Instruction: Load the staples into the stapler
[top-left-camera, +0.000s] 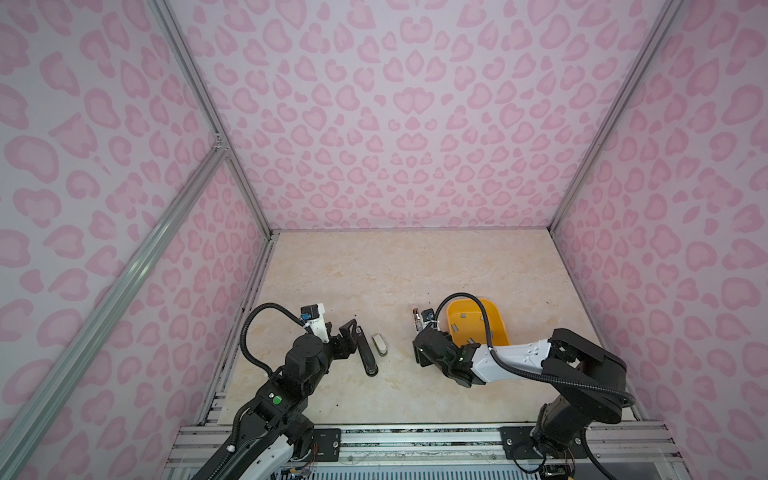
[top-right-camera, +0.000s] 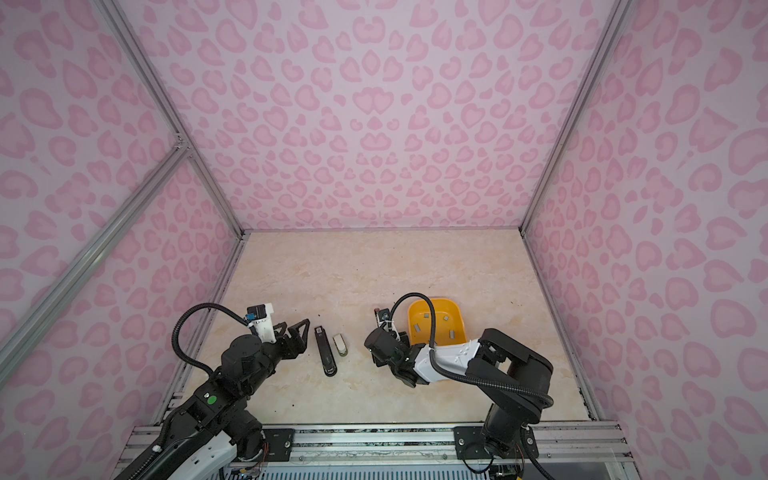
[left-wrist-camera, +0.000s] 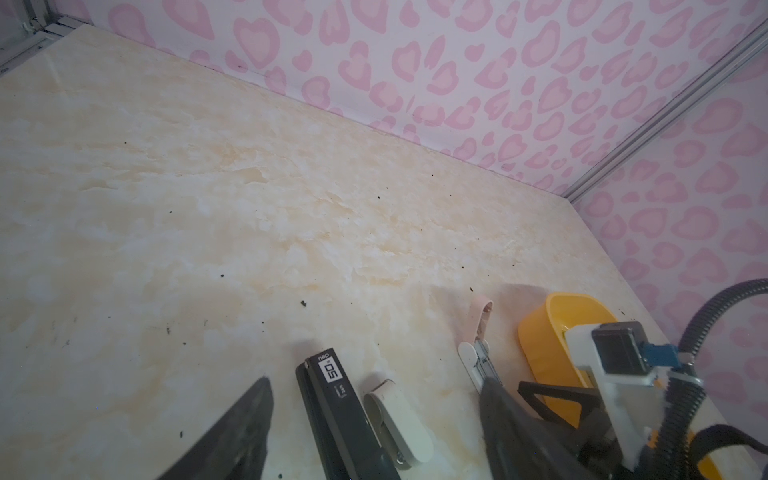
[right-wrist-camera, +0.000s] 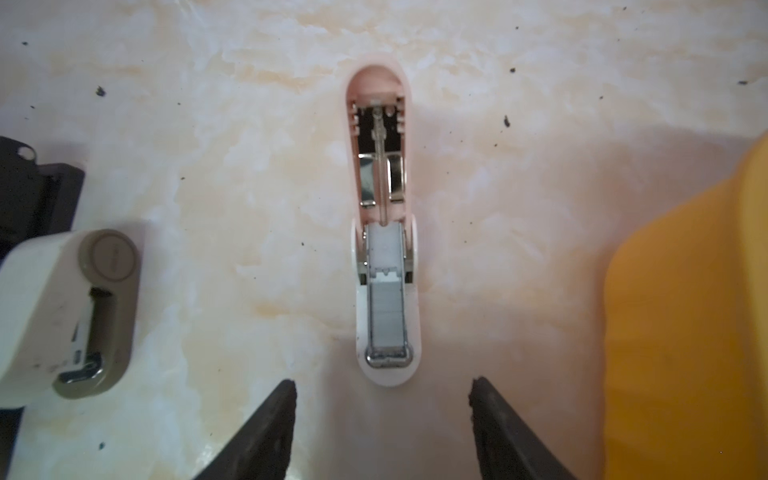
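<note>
A small stapler (right-wrist-camera: 384, 291) lies on the table with its pink lid (right-wrist-camera: 376, 137) swung fully open, seen also in a top view as the stapler (top-left-camera: 416, 319). A grey strip of staples (right-wrist-camera: 387, 318) sits in its white channel. My right gripper (right-wrist-camera: 382, 388) hovers just short of the stapler's front end, open and holding nothing. More staples (top-right-camera: 451, 332) lie loose in the yellow bin (top-right-camera: 459, 322). My left gripper (left-wrist-camera: 376, 386) is open and empty, just left of a black stapler (top-left-camera: 368, 353).
A small white-and-beige stapler (top-left-camera: 380, 345) lies beside the black one. The yellow bin (top-left-camera: 500, 322) stands close to the right of the open stapler, partly under my right arm. Pink-patterned walls enclose the table on three sides.
</note>
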